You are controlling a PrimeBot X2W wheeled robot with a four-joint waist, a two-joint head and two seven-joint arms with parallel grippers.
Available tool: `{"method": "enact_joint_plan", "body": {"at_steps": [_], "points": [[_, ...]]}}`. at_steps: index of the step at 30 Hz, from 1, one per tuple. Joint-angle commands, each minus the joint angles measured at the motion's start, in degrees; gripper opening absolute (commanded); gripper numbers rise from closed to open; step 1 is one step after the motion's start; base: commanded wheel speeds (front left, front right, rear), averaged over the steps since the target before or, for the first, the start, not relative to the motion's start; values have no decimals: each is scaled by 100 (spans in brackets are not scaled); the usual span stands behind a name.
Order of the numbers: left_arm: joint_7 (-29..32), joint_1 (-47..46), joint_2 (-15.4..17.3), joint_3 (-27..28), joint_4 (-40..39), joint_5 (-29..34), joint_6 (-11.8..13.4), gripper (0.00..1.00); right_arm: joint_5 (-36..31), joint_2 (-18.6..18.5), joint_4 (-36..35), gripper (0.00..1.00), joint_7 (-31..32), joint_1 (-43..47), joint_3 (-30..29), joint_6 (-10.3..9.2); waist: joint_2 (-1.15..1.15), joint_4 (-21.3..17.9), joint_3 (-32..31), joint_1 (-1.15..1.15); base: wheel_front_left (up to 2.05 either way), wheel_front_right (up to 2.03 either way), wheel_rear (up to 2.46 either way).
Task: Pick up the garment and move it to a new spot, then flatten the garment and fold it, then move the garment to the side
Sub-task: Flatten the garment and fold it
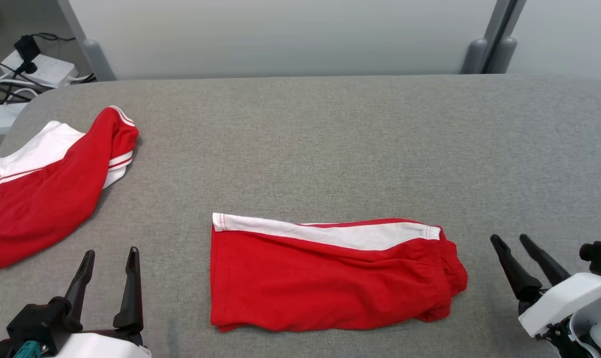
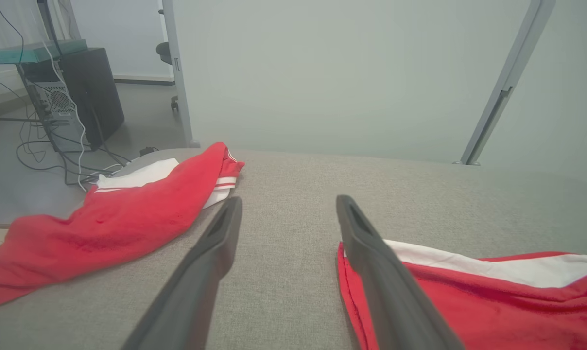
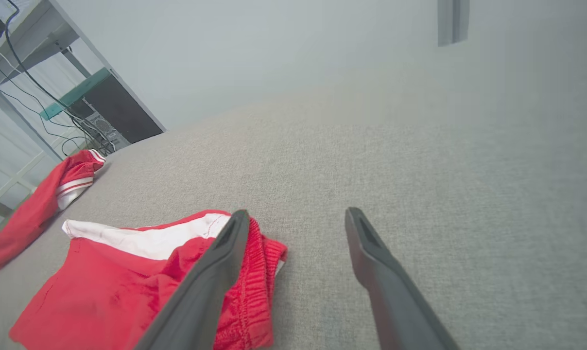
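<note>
Surface: grey woven cloth covers the table (image 1: 330, 139), which spans the head view and has a rounded far-left corner. The cloth lies flat, with no creases noted.

Room: a pale wall panel (image 1: 280, 35) stands directly behind the table's far edge. Grey posts (image 1: 489, 49) stand at the far right and one more slants at the far left. On the floor (image 2: 11, 184) beyond the left corner sits a white power strip (image 1: 42, 69) with a black plug in it and loose cables around it. The left wrist view shows a black computer tower (image 2: 75, 97) under a teal-edged shelf (image 2: 36, 51), with wires hanging down in front.

Task item: the red shorts (image 1: 325, 278) lie in the middle of the near part of the table, doubled over flat. A white band runs along their far edge. The gathered waistband is at the robot's right end and is slightly bunched; the hem is at the left end.

Other item: a second red garment (image 1: 47, 194), with white panels and white stripes, lies rumpled at the table's left edge, well apart from the shorts. It runs out of the head view at the left.

Grippers: the left gripper (image 1: 111, 252) sits at the near left, fingers spread wide with nothing between them, just beside the hem end of the shorts but not touching. The right gripper (image 1: 509, 238) sits at the near right, tilted inward, fingers likewise spread and empty, near the waistband end and clear of it.
</note>
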Motion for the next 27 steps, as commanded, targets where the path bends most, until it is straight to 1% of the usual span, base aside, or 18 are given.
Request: {"method": "enact_joint_plan", "body": {"at_steps": [1,4,7,9,12,15,18,27], "points": [[-12,-156,179,197,-87,-36,-37,100,-604,15,-230,100,-78,285,-466,9,0,-61,-38,0,0,0,0],[5,-155,213,173,-5,-57,-108,100,-1803,449,-709,100,-78,742,-1571,9,0,-115,-93,0,0,0,0],[-48,-176,236,169,124,-50,-204,100,-3095,947,-1352,100,-78,1227,-2466,9,0,-132,-138,0,0,0,0],[-101,-188,234,176,247,-34,-257,100,-3781,1237,-1737,100,-78,1501,-2829,9,0,-134,-173,0,0,0,0],[-187,-198,204,178,408,19,-331,100,-4397,1585,-2020,100,-78,1862,-3170,9,0,-110,-249,0,0,0,0],[-253,-180,147,195,524,67,-374,100,-4705,1802,-2101,100,-78,2137,-3351,9,0,-72,-332,0,0,0,0],[-297,-147,111,216,600,128,-426,100,-4856,1921,-2102,100,-78,2340,-3455,9,0,-42,-396,0,0,0,0],[-348,-105,28,323,736,269,-562,100,-4879,2061,-1891,100,-78,2497,-3519,9,0,-17,-448,0,0,0,0]]}}
